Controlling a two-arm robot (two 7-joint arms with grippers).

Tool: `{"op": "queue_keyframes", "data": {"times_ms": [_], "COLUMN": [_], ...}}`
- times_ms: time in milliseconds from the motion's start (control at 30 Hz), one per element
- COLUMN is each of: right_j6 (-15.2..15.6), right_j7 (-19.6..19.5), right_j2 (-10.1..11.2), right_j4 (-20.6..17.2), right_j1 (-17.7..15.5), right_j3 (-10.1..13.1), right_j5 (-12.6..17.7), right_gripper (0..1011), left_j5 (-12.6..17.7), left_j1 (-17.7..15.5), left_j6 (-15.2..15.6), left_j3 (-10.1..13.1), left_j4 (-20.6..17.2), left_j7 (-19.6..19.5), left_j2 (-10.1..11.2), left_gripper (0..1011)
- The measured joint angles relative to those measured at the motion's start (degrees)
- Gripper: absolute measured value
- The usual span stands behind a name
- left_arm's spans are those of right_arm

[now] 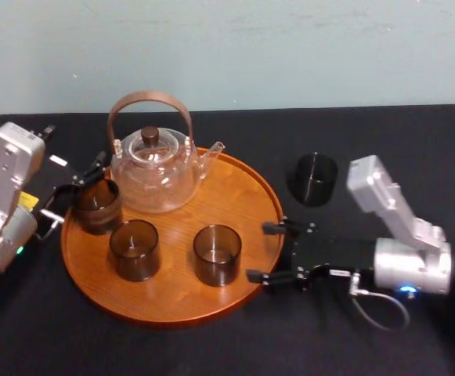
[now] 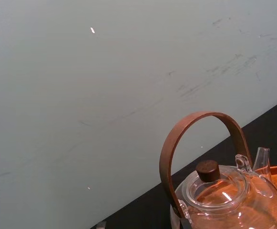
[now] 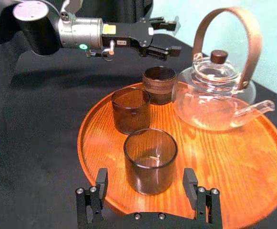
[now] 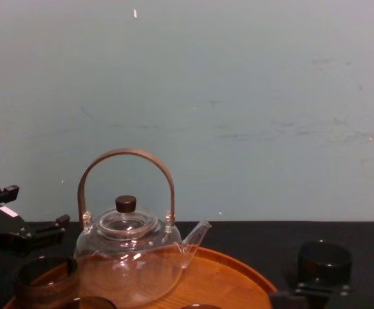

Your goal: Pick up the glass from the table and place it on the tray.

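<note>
Right gripper (image 1: 258, 251) lies low at the tray's (image 1: 243, 188) right rim, jaws spread. The glass (image 3: 150, 157) stands upright on the tray near that rim, just ahead of the fingertips and in line with the gap. No pad touches it, as far as I can tell.

Left gripper (image 3: 172, 36) hovers over the tray's left edge, jaws spread, above the left glass (image 1: 96, 205) and not gripping it.

Step, my reading: this glass is already set down, so this is the release end of a placement. One dark glass (image 1: 314, 178) stands on the counter (image 1: 415, 141), off the tray's right rim toward the far edge and well clear of it. I take that for the next pick.

Next move calls for:
- backing the right jaws straight off the rim without nudging the glass
- swinging over to the dark glass with the jaws kept wide
- setting it in the bare patch on the tray's right side

Tray holds the teapot (image 1: 157, 168) at its far side and three glasses, counting the middle glass (image 1: 134, 249). All three look empty. Teapot looks empty too, not certain.
</note>
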Motion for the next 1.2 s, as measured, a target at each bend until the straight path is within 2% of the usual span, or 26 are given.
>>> {"op": "queue_keyframes", "data": {"times_ms": [100, 300, 467, 600, 833, 1200], "right_j6": [-0.8, -1.9, -2.1, -1.3, 2.0, 4.9], "right_j7": [0.0, -1.7, -4.5, -7.6, -13.6, -16.7], "right_j2": [2.9, 6.8, 8.1, 8.2, 6.4, 3.2], "right_j4": [-2.8, -6.5, -7.7, -7.8, -5.8, -1.8], "right_j1": [-2.1, -5.8, -8.2, -9.6, -10.0, -7.8], "right_j3": [1.6, 5.2, 8.0, 10.1, 13.0, 14.1], "right_j5": [1.2, 3.4, 4.7, 5.1, 4.8, 3.0], "right_gripper": [1002, 1002, 1002, 1002, 1002, 1002], "left_j5": [0.0, 0.0, 0.0, 0.0, 0.0, 0.0], "left_j1": [0.0, 0.0, 0.0, 0.0, 0.0, 0.0], "left_j6": [0.0, 0.0, 0.0, 0.0, 0.0, 0.0], "left_j3": [0.0, 0.0, 0.0, 0.0, 0.0, 0.0], "left_j4": [0.0, 0.0, 0.0, 0.0, 0.0, 0.0], "left_j7": [0.0, 0.0, 0.0, 0.0, 0.0, 0.0], "left_j2": [0.0, 0.0, 0.0, 0.0, 0.0, 0.0], "left_gripper": [1001, 1001, 1001, 1001, 1001, 1001]}}
